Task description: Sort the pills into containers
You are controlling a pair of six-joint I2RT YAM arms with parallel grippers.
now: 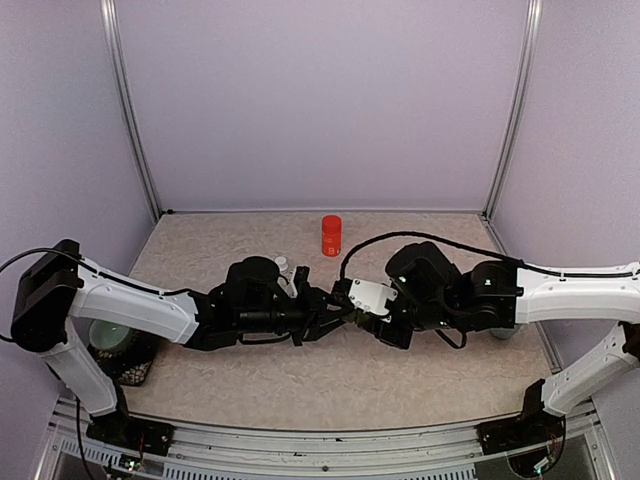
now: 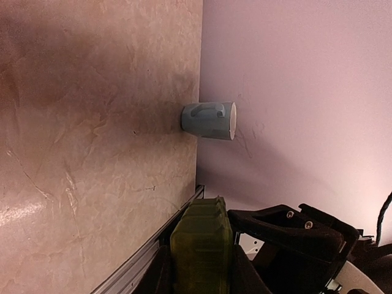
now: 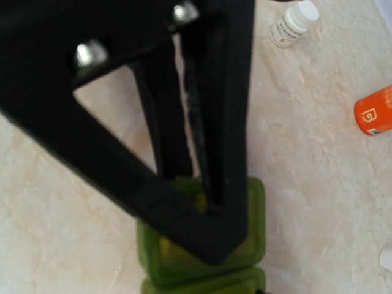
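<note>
Green plastic, the strip of containers sits clamped between the fingers of the left claw, above mid-bench on the near side of the orange bottle. From the bottle's near right the right claw meets it, fingers still partly open with their tips on one compartment. Whether they pinch its lid or only touch it I cannot tell, since the claw blocks its own view.
</note>
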